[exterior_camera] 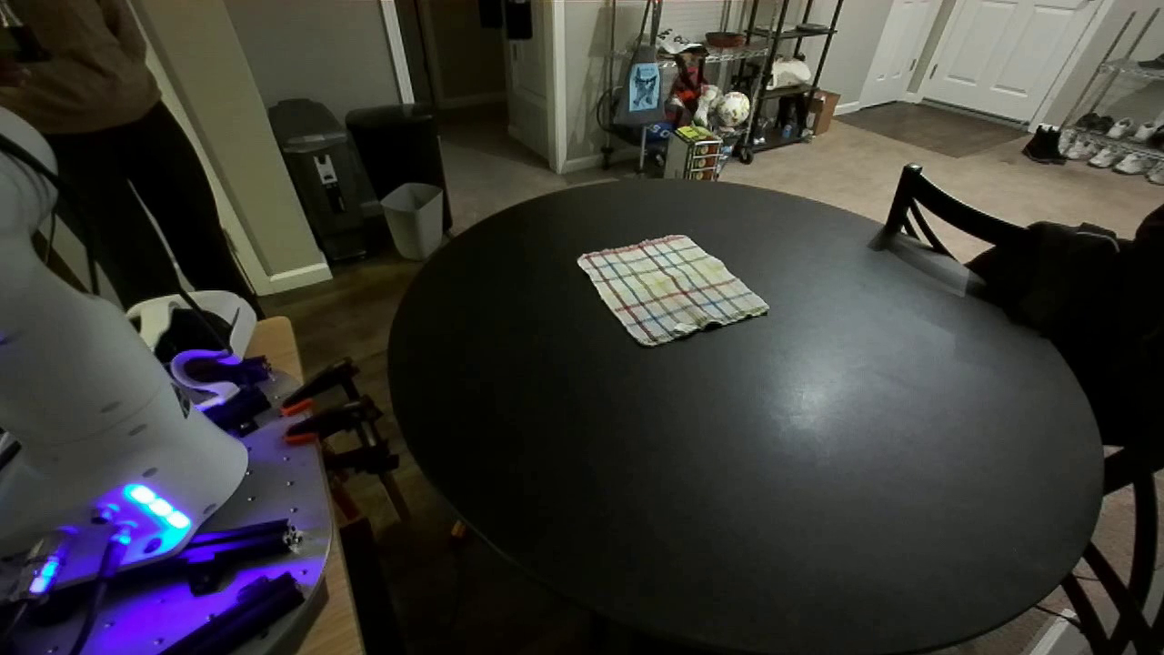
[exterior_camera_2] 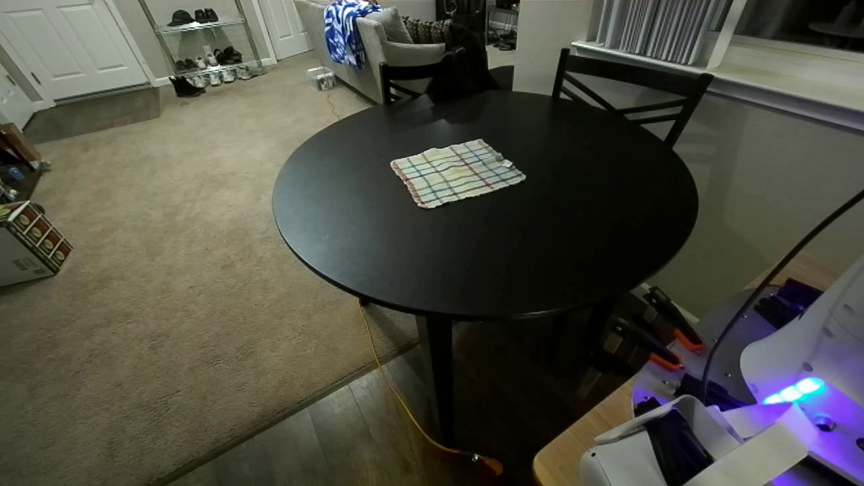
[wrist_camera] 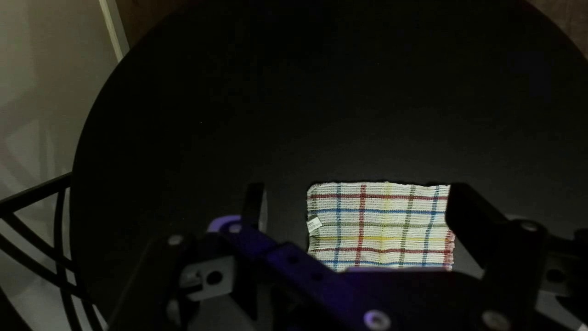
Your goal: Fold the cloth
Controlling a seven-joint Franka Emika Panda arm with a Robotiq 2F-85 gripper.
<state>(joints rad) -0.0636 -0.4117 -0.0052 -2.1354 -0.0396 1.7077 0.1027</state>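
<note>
The cloth (exterior_camera: 668,287) lay spread flat near the middle of the table (exterior_camera: 773,473), well inside its rim. It was off-white, crossed by thin lines of red, blue, yellow and green in a loose check, with a slightly wavy outline and reddish stitching along part of its edge. A small white tag (wrist_camera: 314,224) showed at one edge in the wrist view, any print on it too small to read; in an exterior view one edge looked slightly rumpled. The gripper (wrist_camera: 358,204), seen against the table in the wrist view, had its fingers (wrist_camera: 468,218) parted wide. From there one finger covered a corner of the cloth and the gripper's dark body hid the border nearest to it, while the table's surface was almost too black to make out. In both exterior views the arm (exterior_camera: 91,382), beside the table, was cut off by the frame. A person (exterior_camera: 100,100), well apart from the table, was cropped at the torso, and a chair (exterior_camera: 966,211) at the table's rim bore a dark bundle (exterior_camera: 1037,273) of unclear shape.
</note>
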